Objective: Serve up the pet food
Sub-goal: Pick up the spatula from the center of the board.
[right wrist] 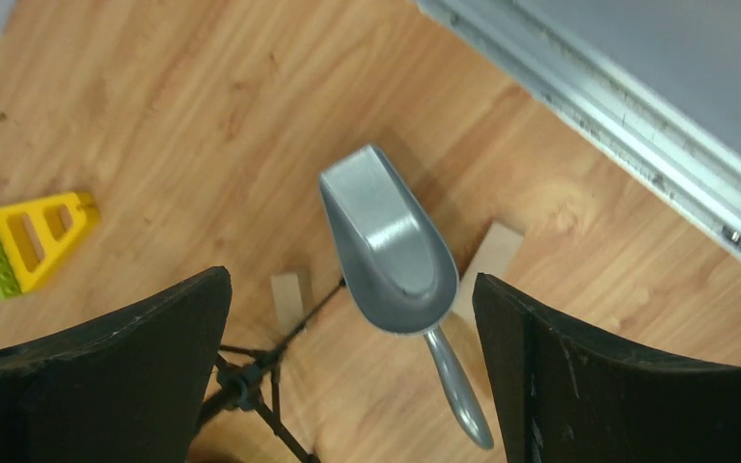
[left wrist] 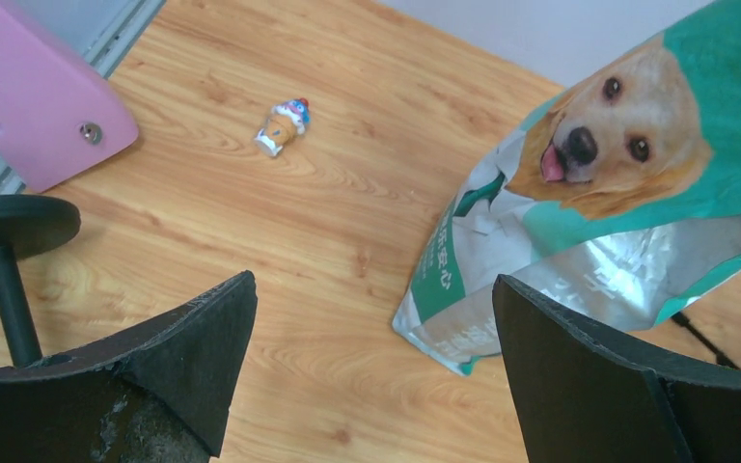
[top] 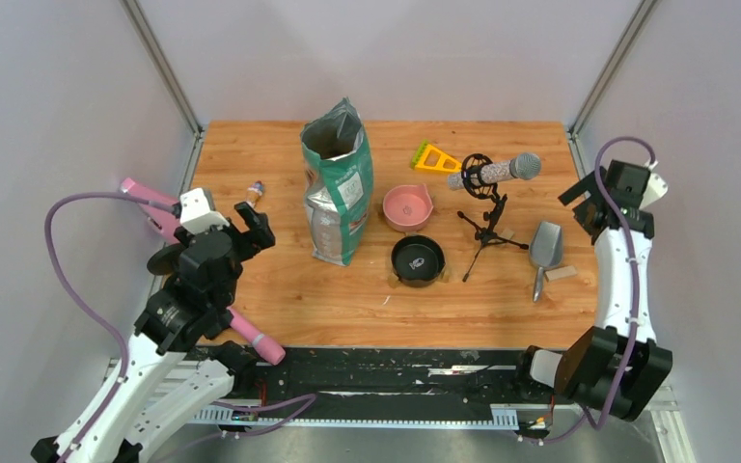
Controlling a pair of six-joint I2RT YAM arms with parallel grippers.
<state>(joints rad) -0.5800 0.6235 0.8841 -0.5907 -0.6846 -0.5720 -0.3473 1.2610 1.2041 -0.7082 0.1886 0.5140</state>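
Nothing served yet: pink bowl (top: 407,205) and black bowl (top: 417,258) look empty, grey scoop (top: 545,246) untouched, bag (top: 337,193) standing. Left claw (left wrist: 371,299) and right claw (right wrist: 349,278) gape wide, empty.

1. The worktop (top: 289,299) is a rectangular board of warm orange-brown wood grain, matt, with the grain running across its width;
2. Plain pale grey walls close it in on three sides: a back wall (top: 386,48), a left wall (top: 48,106) and a right wall (top: 714,87);
3. At the two back corners stand bare metal uprights, the left post (top: 162,68) and the right post (top: 610,68);
4. An aluminium rail (right wrist: 617,135) runs along the worktop's right edge, touching the wood;
5. A black strip (top: 396,371), flecked with white, lies along the near edge; below it is a grey surface (top: 396,446);
6. The light is soft and even; shadows are faint and short.
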